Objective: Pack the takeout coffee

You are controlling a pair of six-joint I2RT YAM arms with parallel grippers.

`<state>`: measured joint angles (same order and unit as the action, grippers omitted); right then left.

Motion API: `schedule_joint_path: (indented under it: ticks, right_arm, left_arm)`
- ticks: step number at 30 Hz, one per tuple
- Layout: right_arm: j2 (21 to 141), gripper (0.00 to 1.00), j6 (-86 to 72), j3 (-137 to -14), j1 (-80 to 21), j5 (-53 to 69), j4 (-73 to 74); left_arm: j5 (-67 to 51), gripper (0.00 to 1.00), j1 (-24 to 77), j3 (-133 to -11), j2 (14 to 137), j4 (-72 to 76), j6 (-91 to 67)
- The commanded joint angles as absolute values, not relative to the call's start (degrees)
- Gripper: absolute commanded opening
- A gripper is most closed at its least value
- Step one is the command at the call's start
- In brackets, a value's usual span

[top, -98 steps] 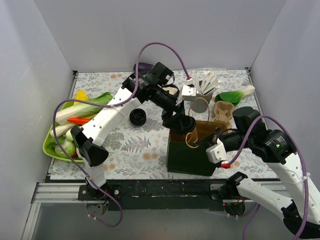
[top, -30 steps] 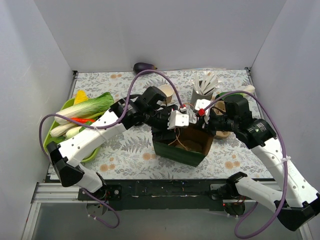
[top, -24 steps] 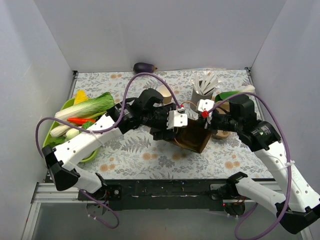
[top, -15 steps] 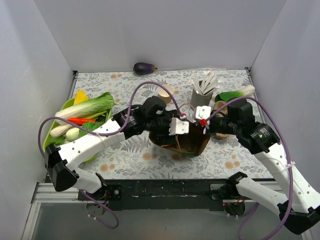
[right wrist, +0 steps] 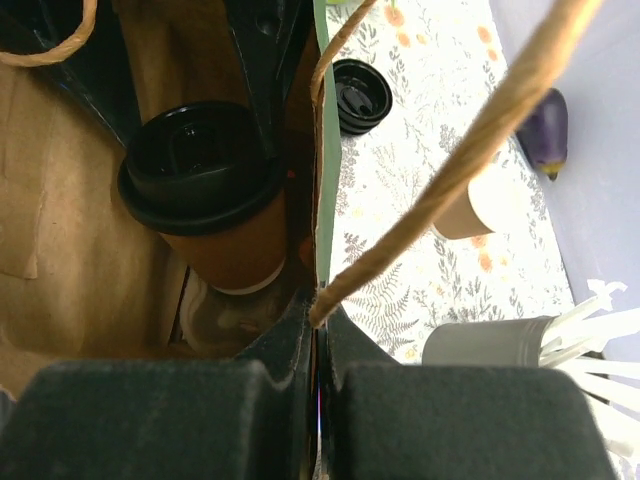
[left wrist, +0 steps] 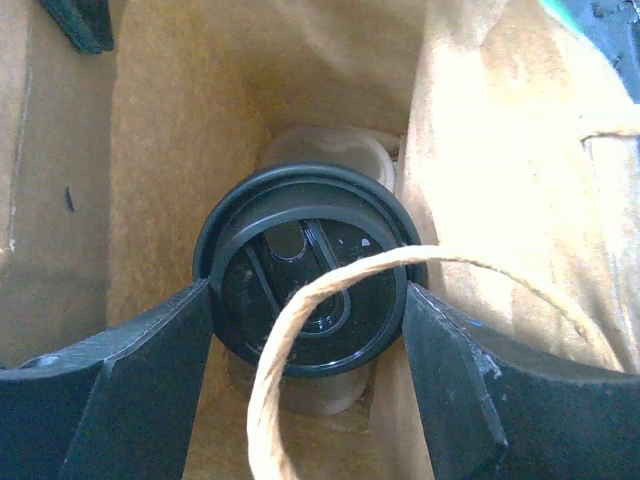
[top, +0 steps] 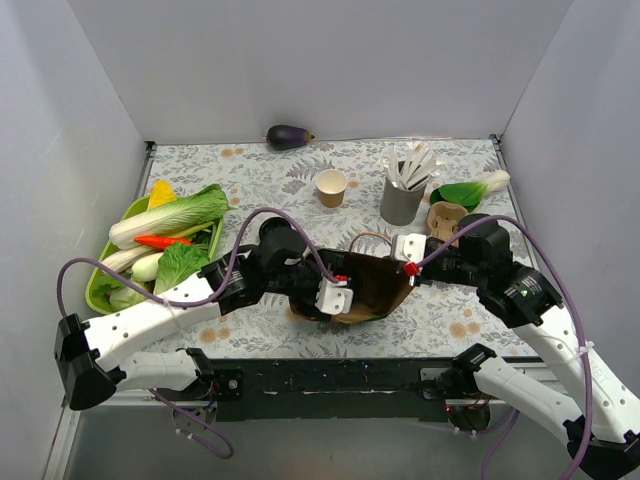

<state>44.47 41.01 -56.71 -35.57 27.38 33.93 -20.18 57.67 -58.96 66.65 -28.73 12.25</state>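
The takeout coffee, a tan cup under a black lid, sits deep inside the brown-lined green bag. My left gripper reaches into the bag's mouth, its two fingers pressed against opposite sides of the lid, shut on the coffee. A twine handle loops across the lid. In the right wrist view the coffee stands tilted above a white object at the bag's bottom. My right gripper is shut on the bag's rim beside the handle's root. From above, the bag lies tipped between both grippers.
A green tray of vegetables sits at the left. A lidless tan cup, a grey holder of white utensils, a cardboard carrier and bok choy stand behind the bag. An eggplant lies at the back wall. Loose black lids lie beside the bag.
The bag has tipped over from upright and slid to the left. My left arm has swung down and forward with the coffee inside; my right gripper followed, still on the rim.
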Motion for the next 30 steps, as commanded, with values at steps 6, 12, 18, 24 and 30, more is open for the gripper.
schedule_joint_path:
  ticks: [6,12,18,24,30]
  right_arm:
    - [41.92,0.01,45.0,-57.56,-37.17,29.53,33.48]
    - [43.59,0.01,46.41,-59.41,-40.16,26.46,35.42]
    - [44.74,0.01,44.39,-60.29,-42.8,24.79,35.42]
    - [46.84,0.01,36.66,-61.52,-43.33,21.01,33.41]
    - [46.32,0.01,35.86,-60.03,-43.33,18.28,31.29]
  left_arm:
    - [-15.47,0.0,59.59,-59.76,67.58,-26.28,18.45]
    - [-9.07,0.0,62.4,-59.94,68.9,-27.15,20.57]
    - [-1.33,0.0,64.33,-62.75,72.24,-28.65,19.33]
    - [0.97,0.0,65.21,-62.58,71.81,-29.88,20.83]
    - [3.6,0.0,65.57,-63.98,72.42,-31.63,20.92]
